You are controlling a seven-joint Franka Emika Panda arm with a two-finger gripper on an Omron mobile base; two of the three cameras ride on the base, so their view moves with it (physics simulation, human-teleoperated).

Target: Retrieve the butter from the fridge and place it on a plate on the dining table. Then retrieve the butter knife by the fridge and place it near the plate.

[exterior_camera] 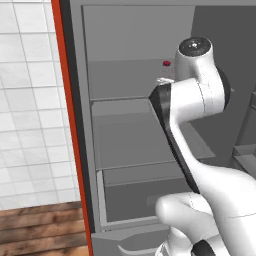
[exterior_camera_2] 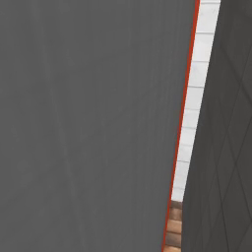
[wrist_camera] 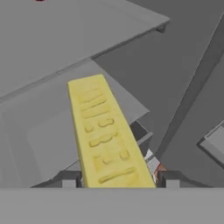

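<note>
My fingers (wrist_camera: 68,179): two small dark tips stand at the bottom of the hand view, one on each side of the yellow stick, each pressed against its flank.
My gripper (wrist_camera: 118,180): closed on the butter, jaws held apart by the stick's own width.
Butter (wrist_camera: 105,138): a yellow rectangular stick with raised markings on its upper face; it runs away from my fingertips along my line of sight and is clear of the grey surfaces behind it, carried between my tips.
Below the butter: a grey fridge shelf (wrist_camera: 48,127) lies behind and under the stick, and I see a higher shelf edge above it in the same view.
Red item (exterior_camera: 166,63): a tiny round red thing sits on the upper shelf in the left base view, well apart from the stick and above my arm.
My arm (exterior_camera: 195,95): white with dark joints, it rises from the lower right of the left base view and bends in front of the open fridge compartment, the wrist turned toward the shelves.
Fridge (exterior_camera: 125,140): grey interior with plain stacked shelves and a drawer-like bin at the bottom, open toward me.
Fridge door (exterior_camera_2: 88,123): a flat grey panel that takes up most of the right base view.
Red edge (exterior_camera: 67,125): a red vertical strip borders the fridge on its left side.
Wall (exterior_camera: 30,100): white tiles, left of the red strip.
Floor (exterior_camera: 40,230): brown wooden planks below the tiles.
</note>
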